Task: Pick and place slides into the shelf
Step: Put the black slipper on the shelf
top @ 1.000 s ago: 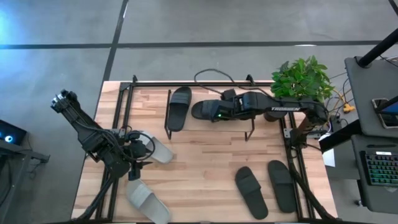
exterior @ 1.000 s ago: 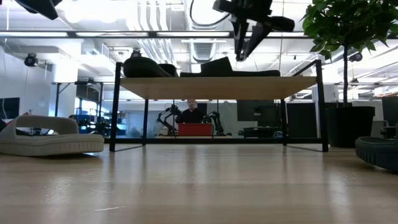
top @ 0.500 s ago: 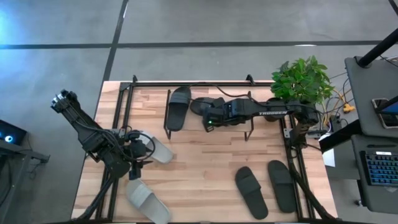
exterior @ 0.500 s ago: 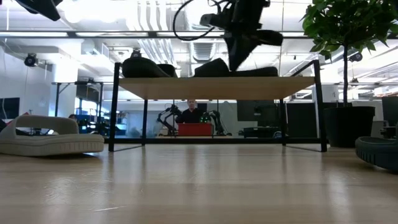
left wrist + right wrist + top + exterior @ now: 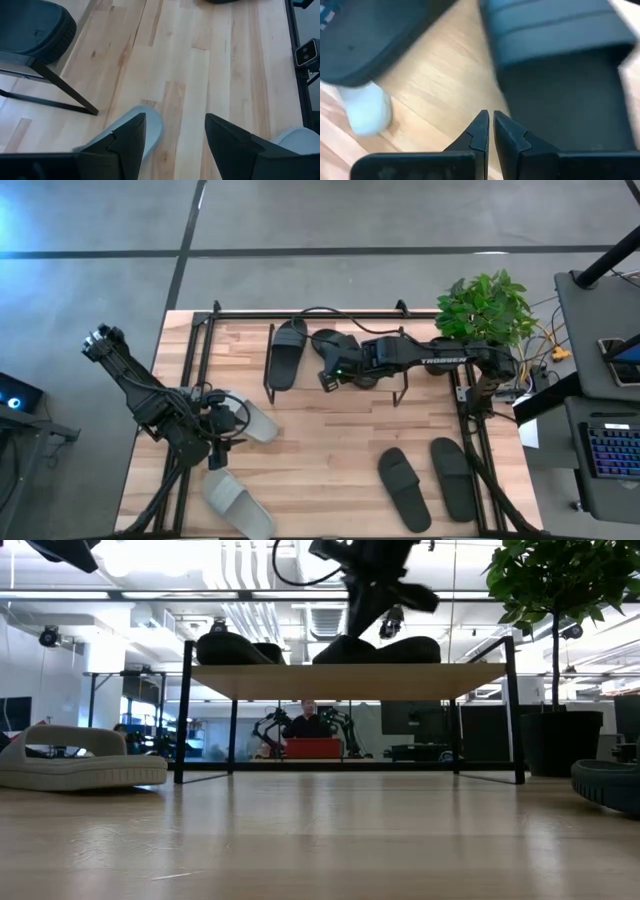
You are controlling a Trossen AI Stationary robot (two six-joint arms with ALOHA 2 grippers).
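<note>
From above, the right gripper (image 5: pixel 328 375) hovers over the shelf (image 5: pixel 240 330), beside two dark slides (image 5: pixel 287 352). Low view: both sit on top. Right wrist: fingers (image 5: pixel 481 131) nearly closed, empty. Left gripper (image 5: pixel 175 135) spread open, empty.

The desk (image 5: pixel 330 445) is made of light wood planks. Around it the floor (image 5: pixel 400 220) is smooth and grey, with dark lines across it. A green leafy plant (image 5: pixel 484 305) stands at one corner of the desk, in a dark pot (image 5: pixel 560 742). Next to it sits a dark side table with a keyboard (image 5: pixel 612 448) on it. Across the room, long bright lights (image 5: pixel 190 560) and pipes run along the white ceiling. Far back, a person (image 5: pixel 305 721) sits behind something red (image 5: pixel 313 748).
</note>
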